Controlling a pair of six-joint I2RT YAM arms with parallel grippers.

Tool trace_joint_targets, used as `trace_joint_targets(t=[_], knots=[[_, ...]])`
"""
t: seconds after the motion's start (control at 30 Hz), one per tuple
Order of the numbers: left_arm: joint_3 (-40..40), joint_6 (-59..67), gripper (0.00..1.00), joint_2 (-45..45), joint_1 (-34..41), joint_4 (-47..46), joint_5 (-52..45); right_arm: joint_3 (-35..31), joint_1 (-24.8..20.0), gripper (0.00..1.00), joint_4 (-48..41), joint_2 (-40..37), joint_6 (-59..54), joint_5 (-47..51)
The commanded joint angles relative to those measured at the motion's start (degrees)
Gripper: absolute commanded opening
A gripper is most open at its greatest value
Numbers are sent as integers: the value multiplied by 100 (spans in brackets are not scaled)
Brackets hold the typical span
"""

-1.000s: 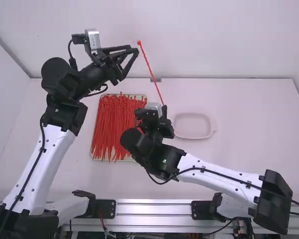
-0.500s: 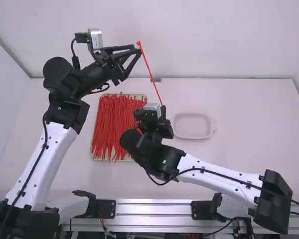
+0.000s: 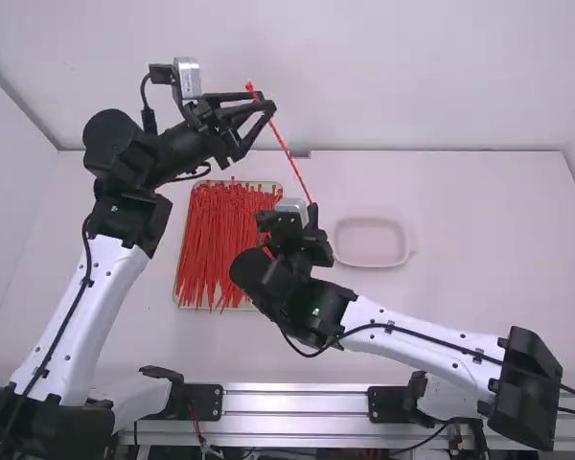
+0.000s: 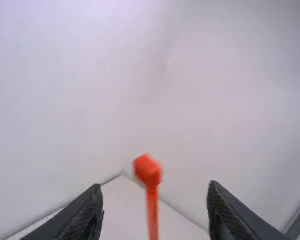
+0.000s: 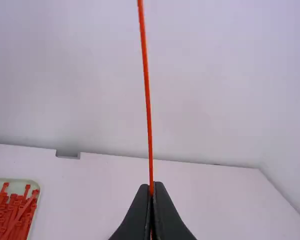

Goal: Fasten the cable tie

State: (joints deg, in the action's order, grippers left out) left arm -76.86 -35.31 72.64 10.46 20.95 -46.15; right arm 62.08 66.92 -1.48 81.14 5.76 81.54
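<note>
Red cable tie (image 3: 289, 158): light, springy, thin strap.
Right gripper (image 5: 151, 192) clamps its lower end, likely the firmest hold; left gripper (image 4: 154, 200) spread around the head (image 4: 148, 170).

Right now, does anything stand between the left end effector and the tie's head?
Nothing visible: the head sits between the left end effector's open fingers; the right end effector grips the tail.

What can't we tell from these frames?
- Left wrist view: cable tie strap cut off by the bottom edge inside the left end effector; contact unclear.
- Right wrist view: tie's head cut off by the top edge; tail hidden by the right end effector.
- High view: tray corner hidden by the right arm.
</note>
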Motion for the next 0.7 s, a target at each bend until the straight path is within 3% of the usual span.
trace_joint_targets(t=[0.0, 0.03, 0.5, 0.53, 0.57, 0.67], knots=[[26, -17, 36, -11, 42, 101, -74, 170, 22, 0, 22, -111, -4, 83], [28, -162, 3, -9, 39, 109, 15, 170, 22, 0, 22, -109, -4, 81], [28, -96, 1, -9, 44, -87, 358, 170, 11, 0, 20, -109, -2, 74], [28, -22, 1, -9, 42, -81, 361, 170, 11, 6, 20, -109, -4, 52], [26, 72, 2, -9, 33, -96, 424, 170, 31, 25, -2, -109, -7, -26], [26, 201, 1, -9, -55, -229, 651, 170, 118, 57, -138, -111, -2, -323]])
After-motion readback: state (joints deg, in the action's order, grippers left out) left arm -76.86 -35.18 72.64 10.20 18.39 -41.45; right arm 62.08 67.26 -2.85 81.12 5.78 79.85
